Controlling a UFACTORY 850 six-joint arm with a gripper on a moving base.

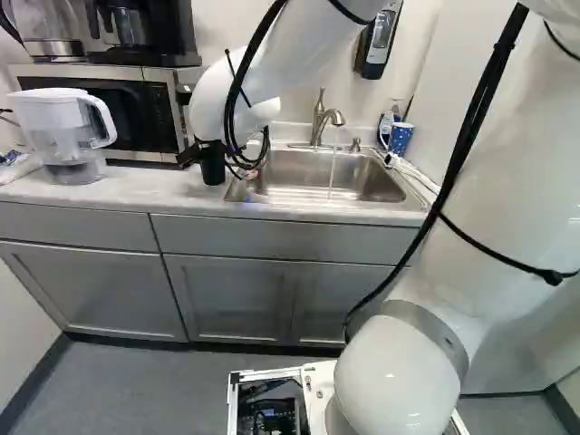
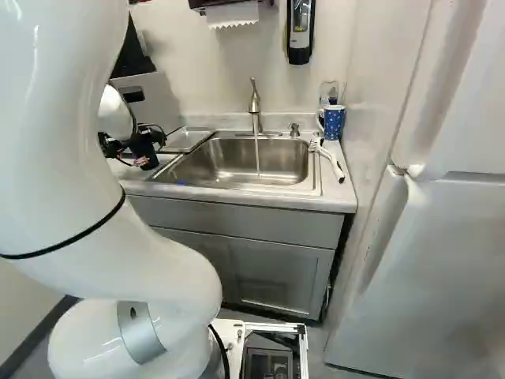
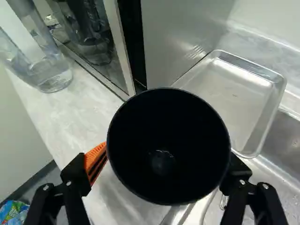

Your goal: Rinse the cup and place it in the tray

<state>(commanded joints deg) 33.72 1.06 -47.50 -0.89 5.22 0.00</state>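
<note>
In the left base view my gripper [image 1: 192, 154] is down at the black cup [image 1: 214, 165], on the counter left of the sink. The wrist view shows my gripper [image 3: 164, 171] open, its fingers spread around the upright cup [image 3: 168, 136]. One orange pad [image 3: 96, 158] is visible next to the rim; the cup hides the other pad and both tips. A shallow metal tray [image 3: 225, 91] lies just beyond the cup, between the microwave and the sink [image 2: 241, 162]. Water runs from the faucet [image 2: 254, 106] into the sink.
The microwave [image 1: 136, 109] and a clear pitcher [image 1: 72, 136] stand left of the cup. Right of the sink are a blue patterned mug [image 2: 334, 122] and a white brush [image 2: 327, 156]. The counter [image 1: 118, 192] ends in a straight front edge; a fridge [image 2: 442, 260] stands to the right.
</note>
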